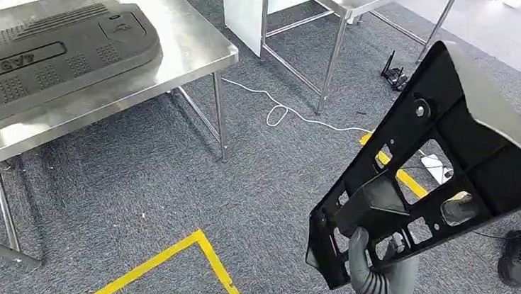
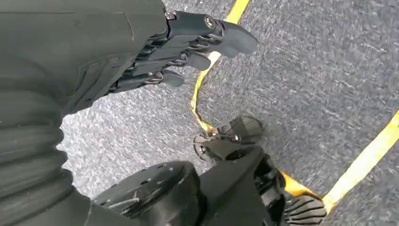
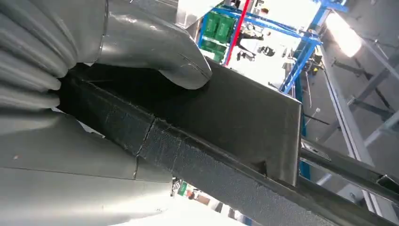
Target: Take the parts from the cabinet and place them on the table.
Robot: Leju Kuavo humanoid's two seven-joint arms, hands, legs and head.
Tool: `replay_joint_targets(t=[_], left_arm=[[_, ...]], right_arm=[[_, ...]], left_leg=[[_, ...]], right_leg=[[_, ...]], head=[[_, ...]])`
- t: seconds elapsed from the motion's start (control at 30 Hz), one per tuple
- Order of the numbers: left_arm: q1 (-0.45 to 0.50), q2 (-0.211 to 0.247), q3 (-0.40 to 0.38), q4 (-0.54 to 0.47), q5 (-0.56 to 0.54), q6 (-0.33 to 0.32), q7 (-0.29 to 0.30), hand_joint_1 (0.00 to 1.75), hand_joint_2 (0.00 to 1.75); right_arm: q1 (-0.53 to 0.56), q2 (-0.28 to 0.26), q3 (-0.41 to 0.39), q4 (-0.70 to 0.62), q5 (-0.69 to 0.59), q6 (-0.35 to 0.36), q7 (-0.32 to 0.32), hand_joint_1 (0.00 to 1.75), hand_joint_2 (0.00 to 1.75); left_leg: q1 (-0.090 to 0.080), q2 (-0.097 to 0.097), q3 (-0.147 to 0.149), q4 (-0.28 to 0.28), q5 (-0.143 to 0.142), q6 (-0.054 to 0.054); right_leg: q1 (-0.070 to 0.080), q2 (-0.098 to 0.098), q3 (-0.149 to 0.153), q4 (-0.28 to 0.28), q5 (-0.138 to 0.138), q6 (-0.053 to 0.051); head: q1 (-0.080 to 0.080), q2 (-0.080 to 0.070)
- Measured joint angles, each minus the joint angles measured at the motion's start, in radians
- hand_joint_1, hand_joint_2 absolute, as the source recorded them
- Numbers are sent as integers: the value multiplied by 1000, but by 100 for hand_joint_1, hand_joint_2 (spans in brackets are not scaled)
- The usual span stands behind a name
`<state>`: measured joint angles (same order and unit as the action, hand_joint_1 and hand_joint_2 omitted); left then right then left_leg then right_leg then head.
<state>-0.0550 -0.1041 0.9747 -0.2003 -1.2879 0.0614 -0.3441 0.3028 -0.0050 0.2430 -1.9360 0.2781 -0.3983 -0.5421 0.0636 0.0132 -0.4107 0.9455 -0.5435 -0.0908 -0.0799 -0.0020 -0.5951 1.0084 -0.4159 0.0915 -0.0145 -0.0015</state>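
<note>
Since the right hand (image 1: 380,268) grips the black bracket (image 1: 449,156) by its low end, swing gently toward the table (image 1: 188,41) at 10 o'clock, left hand (image 2: 188,42) hanging empty, fingers loosely apart.

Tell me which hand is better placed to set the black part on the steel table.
Right. The right hand already grips the black part, held up over the carpet beside the steel table. The left hand hangs toward the floor, holding nothing.

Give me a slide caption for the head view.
Right hand holds up a black plastic part over grey carpet, near a steel table bearing a dark engine cover.
</note>
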Motion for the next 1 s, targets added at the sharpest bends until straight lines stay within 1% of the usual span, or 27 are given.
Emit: replay_joint_targets(t=[0.23, 1.0], left_arm=[[0, 0, 0, 0, -1, 3, 0, 0, 175], [0, 0, 0, 0, -3, 4, 0, 0, 175]], right_arm=[[0, 0, 1, 0, 0, -1, 3, 175, 175], [1, 0, 2, 0, -3, -4, 3, 175, 175]], left_leg=[[-2, 0, 0, 1, -2, 3], [-2, 0, 0, 1, -3, 4]], right_leg=[[-2, 0, 0, -1, 0, 0], [-2, 0, 0, -1, 0, 0]], head=[[0, 0], [0, 0]])
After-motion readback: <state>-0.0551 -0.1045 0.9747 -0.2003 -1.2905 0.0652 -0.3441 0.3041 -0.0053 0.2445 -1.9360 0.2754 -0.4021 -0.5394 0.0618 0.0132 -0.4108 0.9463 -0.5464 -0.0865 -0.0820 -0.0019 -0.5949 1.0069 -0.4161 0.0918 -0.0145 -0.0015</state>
